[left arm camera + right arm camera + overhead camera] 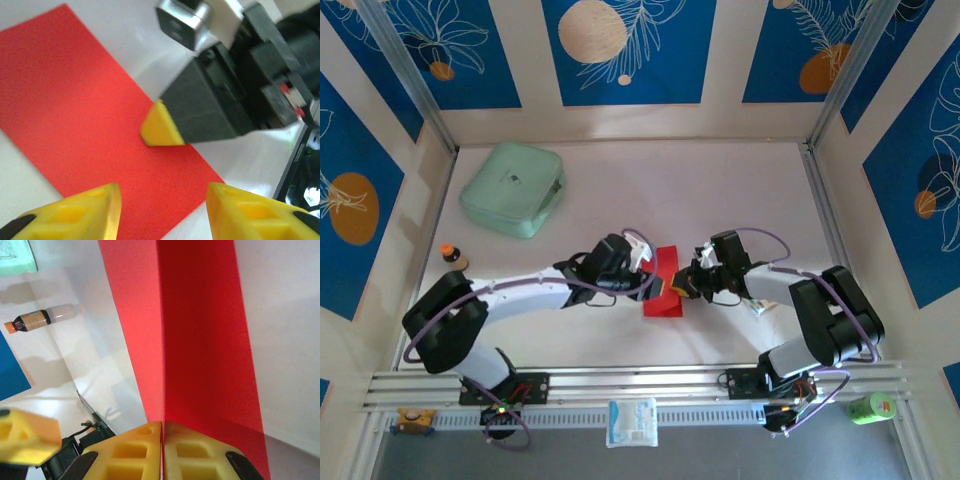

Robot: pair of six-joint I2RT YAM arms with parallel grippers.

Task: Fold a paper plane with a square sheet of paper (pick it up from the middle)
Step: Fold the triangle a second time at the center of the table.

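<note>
On the pale table (720, 190), front centre: my right pincer (162, 427) clamps the creased red paper (200, 340) at its fold, my left pincer (164, 200) gapes over it. My arms hide part of the paper from above.

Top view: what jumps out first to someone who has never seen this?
A bright red sheet of paper at mid-table, where two robot arms meet. The right claw pinches it at the fold; the left claw hangs open over it. A mint-green case sits far left.
</note>
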